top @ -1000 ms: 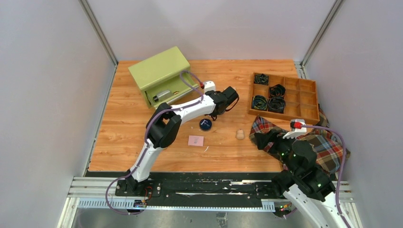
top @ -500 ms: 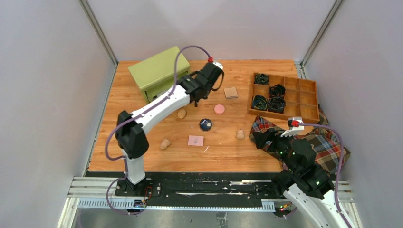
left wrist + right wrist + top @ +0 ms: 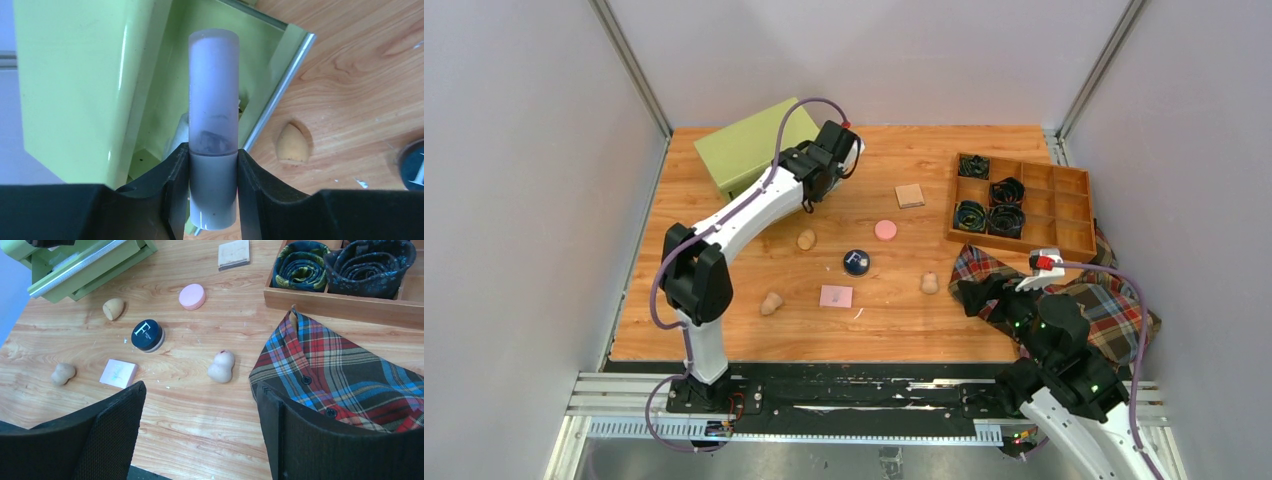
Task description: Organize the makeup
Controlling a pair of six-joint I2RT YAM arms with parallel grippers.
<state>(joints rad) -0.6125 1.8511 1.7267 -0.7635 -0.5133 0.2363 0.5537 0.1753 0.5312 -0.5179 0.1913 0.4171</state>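
Left claw: the left gripper (image 3: 212, 151) is clamping narrow on the white tube (image 3: 213, 90), both fingers pinching it near its lower end.
Tube axis: in the wrist view the long axis is running straight from 6 to 12 o'clock, in line with the fingers. The flat end is pointing to 12, well past the fingertips.
Where the tube is: it is hanging over the open drawer (image 3: 170, 85) of the green box (image 3: 65, 90). It is not yet down inside.
What's changing: a second ago this arm was sitting mid-table beside the navy round compact (image 3: 856, 262). Now it is reaching to 11 o'clock on the table, over the box.
What it means: I judge this is the delivery leg, with the drop into the drawer coming up.
Drawer contents: something pale is lying in there under the tube, too hidden to name.
Right claw: the right gripper (image 3: 198, 390) is standing wide with nothing in it, low at 5 o'clock by the plaid cloth (image 3: 340, 370).
Still waiting mid-table: pink round disc (image 3: 885, 230), pink square pad (image 3: 835, 296), tan square (image 3: 910, 195) and three tan egg-shaped sponges (image 3: 806, 239).
Not our job: the black coiled bands (image 3: 1006, 190) are sitting in the wooden tray (image 3: 1079, 243) at 2 o'clock.
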